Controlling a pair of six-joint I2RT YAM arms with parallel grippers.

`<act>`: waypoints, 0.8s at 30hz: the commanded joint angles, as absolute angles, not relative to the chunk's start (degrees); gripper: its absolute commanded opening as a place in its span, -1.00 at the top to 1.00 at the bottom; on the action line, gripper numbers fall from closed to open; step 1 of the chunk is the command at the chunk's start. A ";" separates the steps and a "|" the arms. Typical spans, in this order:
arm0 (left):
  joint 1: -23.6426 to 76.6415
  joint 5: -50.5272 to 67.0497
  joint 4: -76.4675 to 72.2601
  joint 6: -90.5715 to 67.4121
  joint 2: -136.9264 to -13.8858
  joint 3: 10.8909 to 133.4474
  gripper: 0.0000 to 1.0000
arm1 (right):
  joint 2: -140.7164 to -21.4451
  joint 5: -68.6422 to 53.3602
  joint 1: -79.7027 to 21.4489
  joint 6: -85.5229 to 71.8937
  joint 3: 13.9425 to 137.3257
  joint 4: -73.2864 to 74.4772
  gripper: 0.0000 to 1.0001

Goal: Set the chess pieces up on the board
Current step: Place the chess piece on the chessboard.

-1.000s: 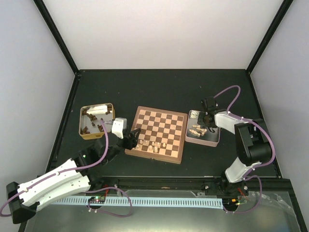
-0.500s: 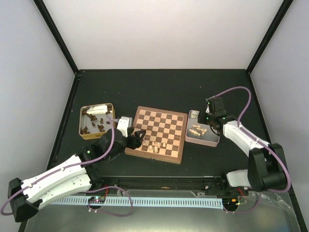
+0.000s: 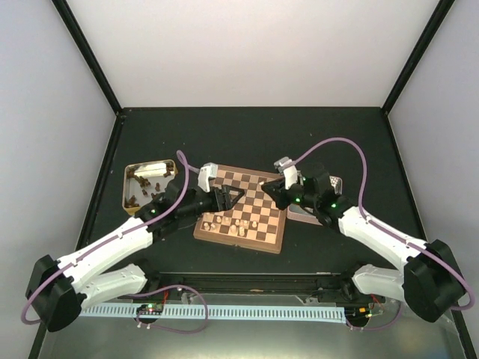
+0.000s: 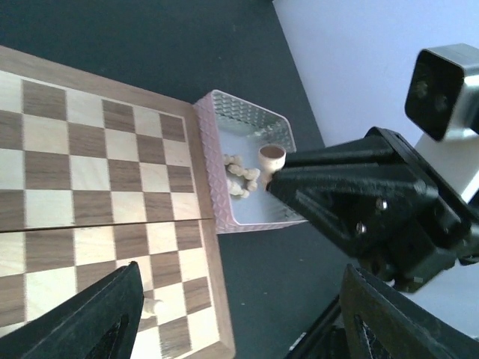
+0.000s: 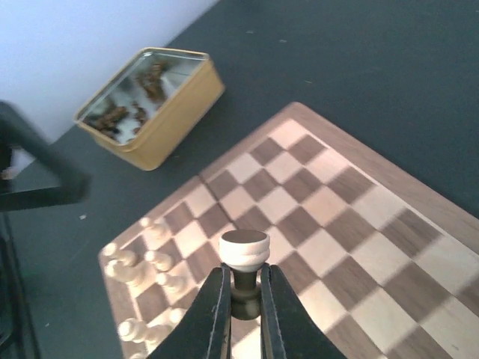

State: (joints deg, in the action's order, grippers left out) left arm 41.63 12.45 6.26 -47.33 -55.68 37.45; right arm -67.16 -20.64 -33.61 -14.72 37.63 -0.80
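At the far left of the dark desk (image 3: 262, 142) stands a gold tin (image 3: 126, 187), a little apart from the board's left edge. Loose dark chess pieces (image 3: 142, 196) lie scattered inside it.

The left arm reaches from the near left corner across to the board. Its left end effector (image 3: 230, 197) hangs over the board's left half, and its fingers (image 4: 90, 321) are spread wide with nothing between them.

The board (image 3: 247, 183) lies in the middle of the desk, slightly turned. A small group of pale chess pieces (image 3: 228, 223) stands on its near left squares, in the two rows closest to the arms. The rest of its squares that show carry nothing. The left wrist view shows one small pale man (image 4: 153, 305) upright on a near square, close to the board's right edge.

The right end effector (image 3: 273, 193) is over the board's right half, facing the left one, and the two are near each other but apart. Its fingers are clamped on the neck of a single pale piece (image 5: 243, 249), whose round base points towards the wrist camera. The piece is held above the middle squares, clear of the board.

Just beside the board's right edge sits a silver tin (image 4: 258, 213), with a few more pale men (image 4: 239, 176) heaped against its left wall. In the overhead view the right arm covers most of this tin.
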 commanded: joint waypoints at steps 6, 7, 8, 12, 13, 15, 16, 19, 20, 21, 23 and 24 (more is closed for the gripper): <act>38.68 28.15 -2.47 -52.83 -61.92 41.72 -0.53 | -68.14 -27.83 -41.10 -6.42 42.11 -3.70 0.88; 38.49 28.84 -2.72 -53.16 -62.56 41.90 -0.53 | -68.34 -27.80 -41.58 -6.23 42.49 -3.54 0.88; 38.38 29.50 -3.23 -53.60 -63.04 41.90 -0.53 | -68.46 -27.78 -41.94 -6.12 42.73 -3.47 0.88; 37.83 31.68 -5.01 -55.86 -64.55 41.33 -0.39 | -68.64 -27.60 -43.06 -5.79 43.48 -3.47 0.89; 37.71 31.72 -5.16 -56.16 -64.70 41.22 -0.32 | -68.64 -27.62 -43.18 -5.80 43.57 -3.48 0.88; 37.54 31.65 -5.46 -56.75 -64.92 41.03 -0.19 | -68.59 -27.85 -43.52 -5.56 43.68 -3.49 0.89; 37.45 31.64 -5.73 -57.08 -65.00 40.86 -0.11 | -68.56 -27.90 -43.65 -5.42 43.68 -3.49 0.89; 36.93 31.50 -7.23 -58.65 -64.90 39.86 0.07 | -68.51 -27.87 -44.00 -5.12 43.76 -3.50 0.89; 36.82 31.55 -7.70 -59.11 -64.89 39.56 0.13 | -68.58 -27.88 -44.01 -5.10 43.77 -3.58 0.89; 36.59 31.55 -8.05 -59.55 -64.92 39.27 0.17 | -68.56 -27.82 -44.03 -5.10 43.77 -3.67 0.90; 36.37 31.42 -8.77 -60.42 -64.89 38.75 0.18 | -68.66 -27.77 -44.12 -5.18 43.76 -3.90 0.90; 36.24 31.32 -9.03 -60.68 -64.87 38.54 0.17 | -68.66 -27.78 -44.08 -5.23 43.69 -4.13 0.90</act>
State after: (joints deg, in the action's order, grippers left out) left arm 36.99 31.44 -4.89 -58.08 -64.51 38.96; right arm -68.49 -25.61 -42.68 -6.39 42.09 -1.76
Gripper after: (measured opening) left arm 0.414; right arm 0.086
